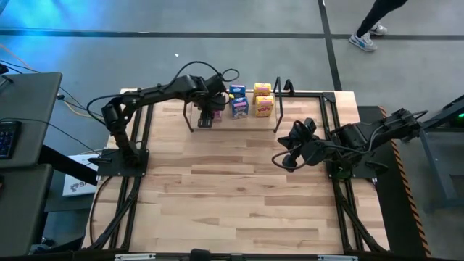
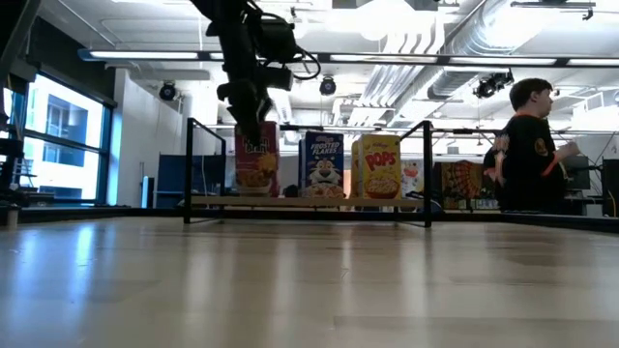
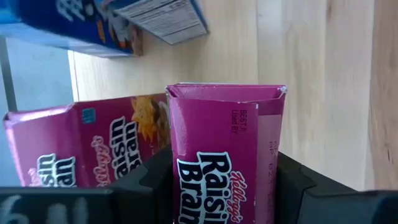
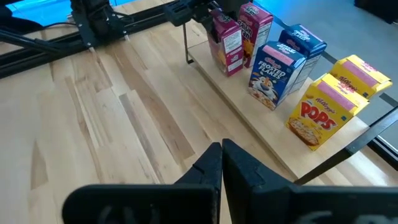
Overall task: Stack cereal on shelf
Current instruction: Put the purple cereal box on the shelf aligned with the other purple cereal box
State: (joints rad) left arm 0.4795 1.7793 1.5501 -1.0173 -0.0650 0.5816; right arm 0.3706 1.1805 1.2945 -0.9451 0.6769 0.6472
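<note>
High view, upper middle: the left gripper holds a pink box upright on the shelf; right gripper closed.

Six cereal boxes stand in three front-and-back pairs along the shelf at the table's far edge.

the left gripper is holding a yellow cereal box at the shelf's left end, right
Not quite. The left gripper holds a pink cardboard Raisin Bran cereal box, not a yellow one, as the left wrist view shows. It is indeed at the left end of the pale wood shelf.
</note>
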